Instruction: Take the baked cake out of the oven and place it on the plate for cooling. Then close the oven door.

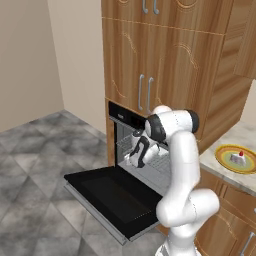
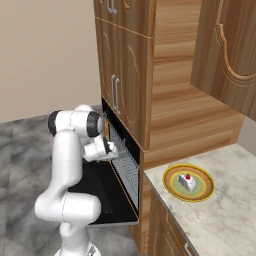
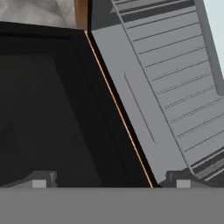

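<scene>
- Jaws (image 3: 111, 181) spread wide, nothing between them; in the hand view the two tips sit far apart at the bottom edge.
- Jaws point down at the seam where the oven door (image 1: 107, 197) meets the oven (image 1: 150, 165) cavity; grey inner wall with rack rails lies on one side, black door glass on the other.
- From the left base view the hand (image 1: 140, 150) hangs at the oven mouth, above the door's inner edge, just in front of the wire racks; exact clearance from the rack is hard to judge at this angle.
- Oven door is fully dropped, lying flat and open over the grey tiled floor (image 1: 40, 145).
- The baked cake (image 2: 187, 182) sits on the plate (image 2: 172, 186), roughly central, red topping up.
- Plate rests on the pale stone surface (image 2: 225, 215) to the right of the oven, well apart from the hand.
- Wooden cabinets (image 1: 150, 55) rise above the oven.
</scene>
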Available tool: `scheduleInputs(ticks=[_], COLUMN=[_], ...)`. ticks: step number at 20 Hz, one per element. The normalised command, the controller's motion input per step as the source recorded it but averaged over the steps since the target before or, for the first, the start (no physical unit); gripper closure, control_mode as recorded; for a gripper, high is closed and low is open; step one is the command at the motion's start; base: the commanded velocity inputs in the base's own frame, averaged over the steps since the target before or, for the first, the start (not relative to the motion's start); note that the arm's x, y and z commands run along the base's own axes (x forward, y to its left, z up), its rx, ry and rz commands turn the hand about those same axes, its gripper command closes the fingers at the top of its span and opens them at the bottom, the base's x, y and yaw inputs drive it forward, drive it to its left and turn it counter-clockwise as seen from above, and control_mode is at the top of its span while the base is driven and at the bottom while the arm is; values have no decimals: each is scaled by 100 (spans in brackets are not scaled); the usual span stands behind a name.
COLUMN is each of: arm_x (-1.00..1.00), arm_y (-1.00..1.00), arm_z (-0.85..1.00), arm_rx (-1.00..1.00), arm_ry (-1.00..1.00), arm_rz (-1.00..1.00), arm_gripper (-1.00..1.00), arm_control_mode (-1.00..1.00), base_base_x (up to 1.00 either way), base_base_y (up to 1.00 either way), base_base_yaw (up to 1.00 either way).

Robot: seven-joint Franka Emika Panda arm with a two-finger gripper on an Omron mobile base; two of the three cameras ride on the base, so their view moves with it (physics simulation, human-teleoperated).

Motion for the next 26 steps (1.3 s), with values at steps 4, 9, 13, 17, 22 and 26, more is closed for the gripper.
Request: scheduleInputs(ticks=[4,9,13,17,22,26], arm_x=[-94,-72,-51,-35,-20,-17], arm_y=[52,65,69,71,67,66], arm_z=[99,100,100,98,82,49], arm_rx=[0,0,0,-1,-4,-10], arm_ry=[0,0,0,4,10,10], arm_rz=[6,7,6,3,1,0], arm_gripper=[-100,-100,-100,-100,-100,-100], arm_control_mode=[-100,-100,-100,-100,-100,-100], base_base_x=[0,0,0,0,0,0], base_base_y=[0,0,0,0,0,0], base_base_yaw=[0,0,0,0,0,0])
